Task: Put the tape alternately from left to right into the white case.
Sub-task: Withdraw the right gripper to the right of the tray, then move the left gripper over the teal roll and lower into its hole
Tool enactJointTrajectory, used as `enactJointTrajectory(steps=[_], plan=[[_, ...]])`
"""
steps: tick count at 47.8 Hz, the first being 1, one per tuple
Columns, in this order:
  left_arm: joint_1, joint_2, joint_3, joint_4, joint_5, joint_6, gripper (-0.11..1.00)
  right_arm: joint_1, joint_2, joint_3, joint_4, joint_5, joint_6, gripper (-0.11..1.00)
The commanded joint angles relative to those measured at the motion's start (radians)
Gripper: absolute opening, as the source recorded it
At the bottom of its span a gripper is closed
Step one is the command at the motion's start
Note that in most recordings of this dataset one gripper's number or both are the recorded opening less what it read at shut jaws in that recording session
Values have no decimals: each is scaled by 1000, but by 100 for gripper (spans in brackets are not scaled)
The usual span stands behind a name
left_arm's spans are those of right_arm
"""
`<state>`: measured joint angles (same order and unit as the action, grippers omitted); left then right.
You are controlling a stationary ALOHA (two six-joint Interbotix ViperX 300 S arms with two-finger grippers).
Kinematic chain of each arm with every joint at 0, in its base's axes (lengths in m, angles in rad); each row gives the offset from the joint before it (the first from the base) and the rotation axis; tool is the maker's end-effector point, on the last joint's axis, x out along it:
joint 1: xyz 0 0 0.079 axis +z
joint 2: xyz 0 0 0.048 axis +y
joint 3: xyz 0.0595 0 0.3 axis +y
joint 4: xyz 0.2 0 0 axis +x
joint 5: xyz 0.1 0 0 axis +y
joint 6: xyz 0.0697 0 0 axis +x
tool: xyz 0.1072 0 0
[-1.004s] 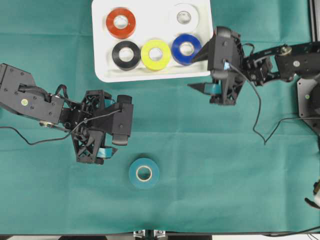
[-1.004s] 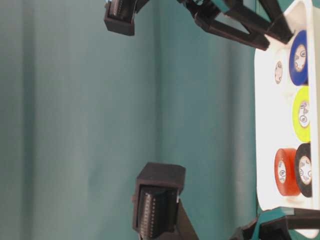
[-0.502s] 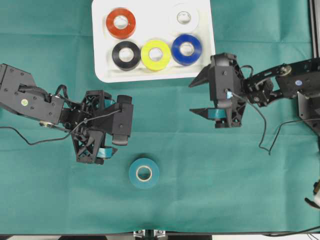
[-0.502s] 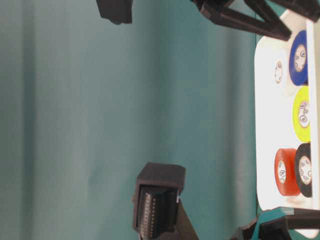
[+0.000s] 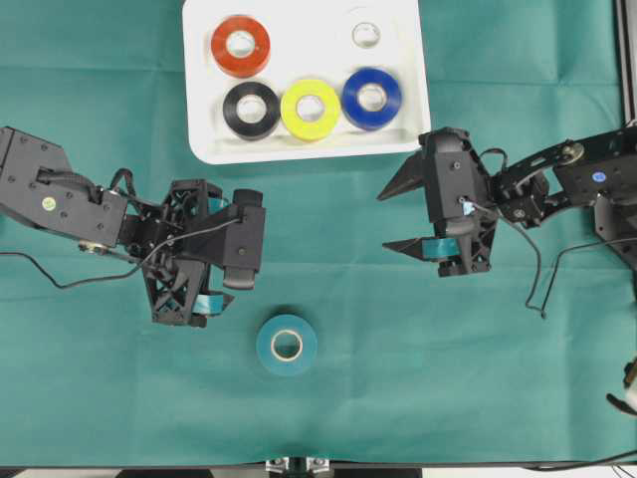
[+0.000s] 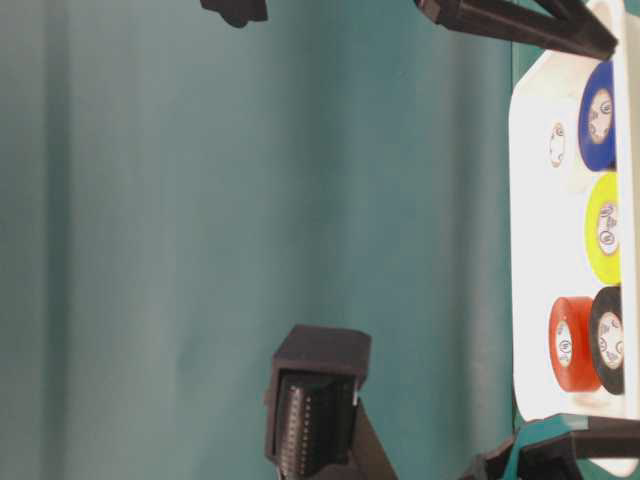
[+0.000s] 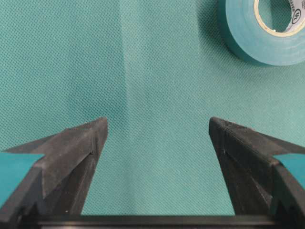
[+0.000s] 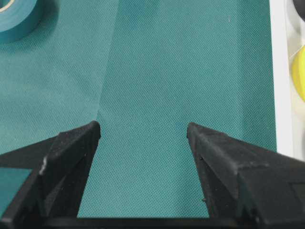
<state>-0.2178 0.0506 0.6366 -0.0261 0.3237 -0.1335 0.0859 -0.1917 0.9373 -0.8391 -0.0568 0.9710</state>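
One roll of the tape is not yet in place: the teal roll lies flat on the green cloth of the worktop, low and a little left of centre in the overhead view, its pale core facing up. Lying flat like that, it offers its outer wall to a grip from above, which I judge is why the rolls are laid this way.

The other five rolls sit flat inside the white case at the top of the overhead frame: the orange-red roll and the white roll in the back row, the black roll, the yellow roll and the blue roll in the front row. A gap shows in the back row between orange-red and white, and that is probably where the teal roll is meant to go.

The left gripper hangs up and to the left of the teal roll, near it but apart. Its jaws are spread wide and empty; in the left wrist view the roll sits in the upper right corner, beyond the jaw tips and off to the right of the gap between them, so the jaws are not yet lined up around it.

The right gripper is right of centre, just below the case's lower right corner, jaws also spread and holding nothing. In the right wrist view the teal roll shows only at the upper left corner, well away from the jaws, with the case's rim along the right edge.
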Motion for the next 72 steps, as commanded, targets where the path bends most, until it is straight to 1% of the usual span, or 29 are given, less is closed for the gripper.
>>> enactJointTrajectory(steps=[1,12,23,32,39,48,56,65,72], plan=[[-5,-23,-14,0,-3,0,55,5,-17,-8,3,-8,2,80],[-5,-23,-17,-2,-5,-11,55,3,-17,-8,3,-6,0,80],[-12,-18,-28,-2,-5,-64,55,3,-14,-8,3,-6,0,80],[-40,-8,-58,-2,-5,-97,55,3,-5,-11,3,-8,2,80],[-54,5,-81,-2,-5,-169,55,3,-3,-12,3,-9,0,80],[-60,28,-106,-2,-5,-295,55,3,-3,-8,3,-9,2,80],[-66,55,-132,-2,-5,-390,55,3,-3,-8,3,-9,0,80],[-81,83,-167,-2,-6,-446,55,5,-2,-3,3,-6,-2,80],[-87,112,-199,-3,-6,-472,55,3,-2,-3,2,-5,-2,80]])
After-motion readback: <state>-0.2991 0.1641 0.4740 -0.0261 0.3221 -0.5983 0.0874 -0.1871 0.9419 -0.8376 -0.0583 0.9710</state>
